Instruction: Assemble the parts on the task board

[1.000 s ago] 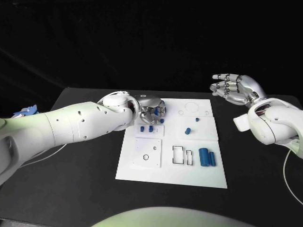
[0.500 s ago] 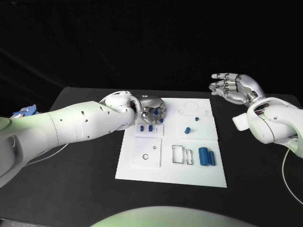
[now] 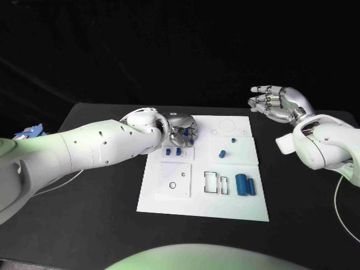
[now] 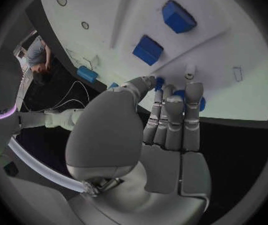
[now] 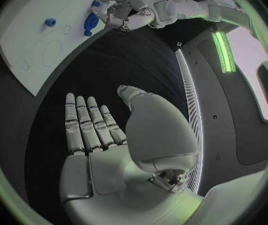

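Little has shifted: your left hand (image 3: 178,130) stays over the task board's (image 3: 204,205) far left corner.

Its fingers (image 4: 171,116) lie together, tips at a small blue part (image 4: 159,81); whether they pinch it, you cannot tell. Your right hand (image 3: 277,104) keeps clear, open, holding nothing.

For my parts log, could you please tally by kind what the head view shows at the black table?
White flat task board: 1
Silver many-fingered hands, left hand and right hand: 2
Small blue parts clear of the left hand: 6
Total: 9; any part beneath the left hand is hidden.
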You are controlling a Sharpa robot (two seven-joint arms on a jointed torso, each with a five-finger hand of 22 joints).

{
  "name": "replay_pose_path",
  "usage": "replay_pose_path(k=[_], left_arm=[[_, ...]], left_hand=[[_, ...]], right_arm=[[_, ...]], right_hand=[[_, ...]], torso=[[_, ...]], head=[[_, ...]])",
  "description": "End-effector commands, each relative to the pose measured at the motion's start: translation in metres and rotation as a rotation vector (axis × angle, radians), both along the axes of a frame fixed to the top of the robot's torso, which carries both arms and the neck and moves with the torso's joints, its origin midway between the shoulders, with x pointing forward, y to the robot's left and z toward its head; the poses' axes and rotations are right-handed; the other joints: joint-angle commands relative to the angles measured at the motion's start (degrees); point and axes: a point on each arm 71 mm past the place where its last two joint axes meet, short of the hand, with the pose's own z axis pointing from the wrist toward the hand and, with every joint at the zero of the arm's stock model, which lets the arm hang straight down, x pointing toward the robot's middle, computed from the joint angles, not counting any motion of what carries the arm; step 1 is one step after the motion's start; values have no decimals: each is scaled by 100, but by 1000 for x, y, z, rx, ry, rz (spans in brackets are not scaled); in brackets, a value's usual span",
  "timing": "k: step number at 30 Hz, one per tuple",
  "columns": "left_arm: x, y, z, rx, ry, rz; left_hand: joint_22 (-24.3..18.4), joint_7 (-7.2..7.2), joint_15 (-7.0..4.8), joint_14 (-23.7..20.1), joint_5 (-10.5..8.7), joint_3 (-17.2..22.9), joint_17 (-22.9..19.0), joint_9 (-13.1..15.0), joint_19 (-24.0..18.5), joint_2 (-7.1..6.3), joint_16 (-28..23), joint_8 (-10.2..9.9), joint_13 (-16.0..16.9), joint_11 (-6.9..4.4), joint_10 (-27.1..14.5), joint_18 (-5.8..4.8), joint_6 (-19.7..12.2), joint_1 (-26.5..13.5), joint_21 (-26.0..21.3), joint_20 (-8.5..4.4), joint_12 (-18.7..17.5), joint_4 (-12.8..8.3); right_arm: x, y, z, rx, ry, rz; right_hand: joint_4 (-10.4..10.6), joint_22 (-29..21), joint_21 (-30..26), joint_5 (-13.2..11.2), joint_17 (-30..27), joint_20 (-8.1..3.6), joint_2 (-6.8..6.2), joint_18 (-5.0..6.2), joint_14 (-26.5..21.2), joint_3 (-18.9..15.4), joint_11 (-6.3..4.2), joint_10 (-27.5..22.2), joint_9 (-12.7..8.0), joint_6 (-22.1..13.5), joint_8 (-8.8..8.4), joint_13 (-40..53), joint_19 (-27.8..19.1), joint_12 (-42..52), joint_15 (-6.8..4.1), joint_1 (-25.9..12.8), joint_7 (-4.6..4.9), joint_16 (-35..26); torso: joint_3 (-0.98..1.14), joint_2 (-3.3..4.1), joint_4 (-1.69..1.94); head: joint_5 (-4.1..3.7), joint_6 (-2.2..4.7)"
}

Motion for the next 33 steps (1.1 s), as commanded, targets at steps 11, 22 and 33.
replay_pose_path(k=[11, 22, 33], left_arm=[[2, -1, -8, 37, 54, 5], [1, -4, -11, 29, 67, -6], [2, -3, -11, 11, 51, 3]], left_hand=[[111, 12, 6, 71, -27, 55, 63, -11, 57, 83, 125, -12, 12, -8, 16, -89, 97, 21, 110, 4, 37, -9], [548, -30, -42, 304, -37, 89, 415, -4, 286, 177, 398, 30, 23, -68, 204, -158, 301, -2, 416, -5, 63, -13], [876, -78, -96, 474, -76, 160, 558, 8, 471, 262, 540, 31, -46, -121, 520, -214, 580, -13, 642, -42, -155, -36]], right_arm=[[-1, 4, 0, 8, 1, 22], [-1, 5, 0, 9, 4, 27], [-1, 4, 0, 9, 7, 27]], right_hand=[[-28, -21, -35, 19, -9, 1, 25, -89, 54, 9, 38, 36, 15, 58, -19, 8, -78, -19, 18, -35, 762, -38], [-31, -39, -42, 18, -15, 2, 35, -95, 53, 13, 38, 54, 23, 92, -11, 8, -134, -20, 21, -40, 763, -43], [-35, -53, -45, 17, -20, 2, 42, -100, 55, 16, 36, 73, 32, 133, -1, 8, -170, -20, 22, -45, 762, -48]], torso=[[-9, 2, 6], [-14, -1, 9], [-9, -6, 9]], head=[[-25, -24], [-41, -29], [-27, -36]])
